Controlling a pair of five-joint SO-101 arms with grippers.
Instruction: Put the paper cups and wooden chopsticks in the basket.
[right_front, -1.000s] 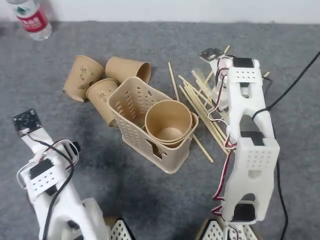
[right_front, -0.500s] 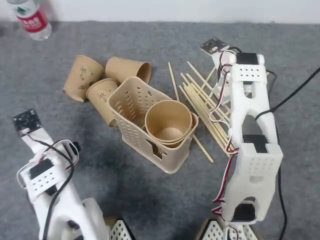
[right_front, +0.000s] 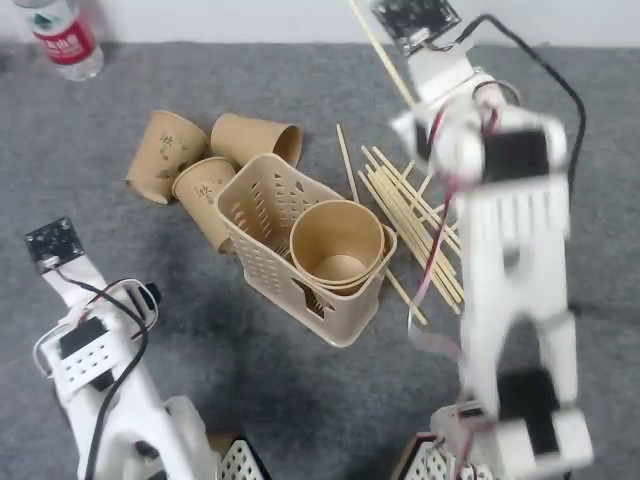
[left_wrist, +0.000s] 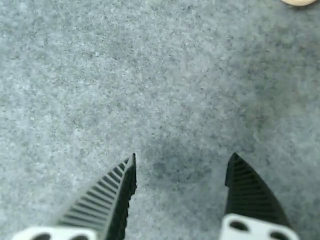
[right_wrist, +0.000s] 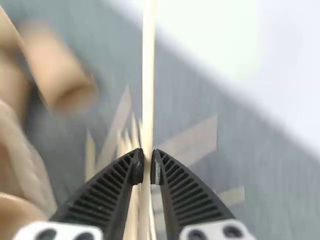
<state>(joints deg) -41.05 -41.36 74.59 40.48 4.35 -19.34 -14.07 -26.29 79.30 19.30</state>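
The cream basket (right_front: 268, 205) lies in the middle of the grey mat with a paper cup (right_front: 337, 243) inside it. Three more paper cups lie on their sides behind it to the left: one (right_front: 163, 152), another (right_front: 255, 137) and a third (right_front: 203, 190). A pile of wooden chopsticks (right_front: 412, 215) is spread to the right of the basket. My right gripper (right_wrist: 146, 166) is raised above that pile, shut on one chopstick (right_wrist: 148, 75) that sticks up toward the back (right_front: 381, 52). My left gripper (left_wrist: 181, 172) hangs open over bare mat at the front left.
A plastic bottle (right_front: 62, 36) lies at the back left corner. A black cable (right_front: 550, 75) runs along the right arm. The mat's far edge meets a white wall.
The right arm has risen from the chopstick pile and swung back, lifting one chopstick clear of the mat. The left arm has not moved.
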